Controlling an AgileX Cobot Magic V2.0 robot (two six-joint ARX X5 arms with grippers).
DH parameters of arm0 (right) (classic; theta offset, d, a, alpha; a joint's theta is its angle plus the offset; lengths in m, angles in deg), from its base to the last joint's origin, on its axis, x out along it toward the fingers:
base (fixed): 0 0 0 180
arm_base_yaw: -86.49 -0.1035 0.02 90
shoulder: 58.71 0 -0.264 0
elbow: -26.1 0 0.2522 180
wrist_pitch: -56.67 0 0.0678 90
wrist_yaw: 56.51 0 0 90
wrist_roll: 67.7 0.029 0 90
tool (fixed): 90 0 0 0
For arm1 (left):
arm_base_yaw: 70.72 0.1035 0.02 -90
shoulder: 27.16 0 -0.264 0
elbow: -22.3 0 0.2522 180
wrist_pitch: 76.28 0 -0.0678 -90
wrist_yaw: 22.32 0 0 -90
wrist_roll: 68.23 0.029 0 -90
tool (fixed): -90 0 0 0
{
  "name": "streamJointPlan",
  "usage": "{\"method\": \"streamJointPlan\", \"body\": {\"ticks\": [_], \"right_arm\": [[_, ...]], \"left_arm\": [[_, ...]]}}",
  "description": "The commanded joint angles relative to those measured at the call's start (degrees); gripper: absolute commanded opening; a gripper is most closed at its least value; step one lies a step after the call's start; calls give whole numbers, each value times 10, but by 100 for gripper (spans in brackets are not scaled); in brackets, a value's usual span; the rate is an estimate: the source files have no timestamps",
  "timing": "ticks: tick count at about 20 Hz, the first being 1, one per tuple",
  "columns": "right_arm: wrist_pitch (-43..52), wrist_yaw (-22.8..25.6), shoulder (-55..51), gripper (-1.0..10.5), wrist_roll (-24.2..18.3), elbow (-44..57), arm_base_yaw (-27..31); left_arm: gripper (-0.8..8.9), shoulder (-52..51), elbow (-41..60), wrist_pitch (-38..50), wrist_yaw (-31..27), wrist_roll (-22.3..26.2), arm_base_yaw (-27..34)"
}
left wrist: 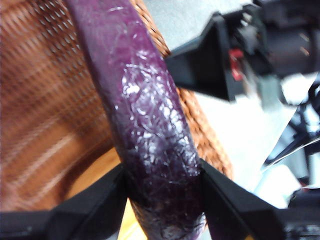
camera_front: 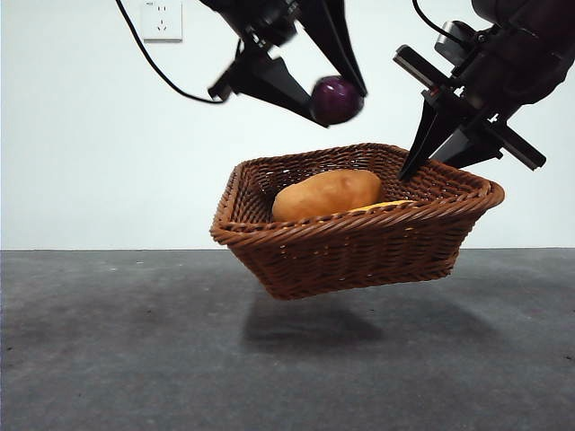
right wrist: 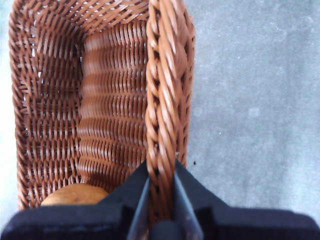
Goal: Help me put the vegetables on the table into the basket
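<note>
The wicker basket hangs tilted above the table, held by its braided rim in my right gripper, which is shut on it at the basket's right side. Inside lie the brown-orange potato and a sliver of yellow corn. My left gripper is shut on the glossy purple eggplant, holding it in the air above the basket's middle.
A wall socket is on the white wall behind. The basket's shadow falls on the table below it.
</note>
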Motion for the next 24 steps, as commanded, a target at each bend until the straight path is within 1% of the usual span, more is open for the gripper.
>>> {"method": "streamJointPlan", "body": {"ticks": [1,4,6,9,10,11,13,19,20,21,22,24], "right_arm": [[9,-8,-1,-9,0,3,0],[8,-7,-1,-9,-5,3,0],[4,-8,-1,-9,-10,4,-1],[-17,-6,-1,-10,-28,4,-9],[-19,-3,-1,-9,-31,4,-16],[-13,2,-1,-10,-31,4,-21],[-3,-1,-1,-9,-20,4,-23],[-17,-9,-1,-10,-25,3,-27],[-22,-9,-1,-9,-32,3,-27],[-26,-14,-1,-9,-37,3,-27],[-29,-17,-1,-9,-42,3,-27],[-30,-19,-1,-9,-45,3,-27]], "left_arm": [[-8,25,3,17,18,-61,3],[-8,48,3,17,20,-104,9],[-8,52,3,32,18,-119,10],[0,52,3,58,19,-145,10],[2,52,3,57,22,-146,10],[30,53,3,53,32,-146,10],[191,53,3,51,33,-146,10],[199,53,3,29,31,-149,10],[236,53,3,29,32,-144,10],[347,53,3,29,33,-140,10],[390,53,3,29,33,-140,10],[386,53,3,29,33,-139,11]]}}
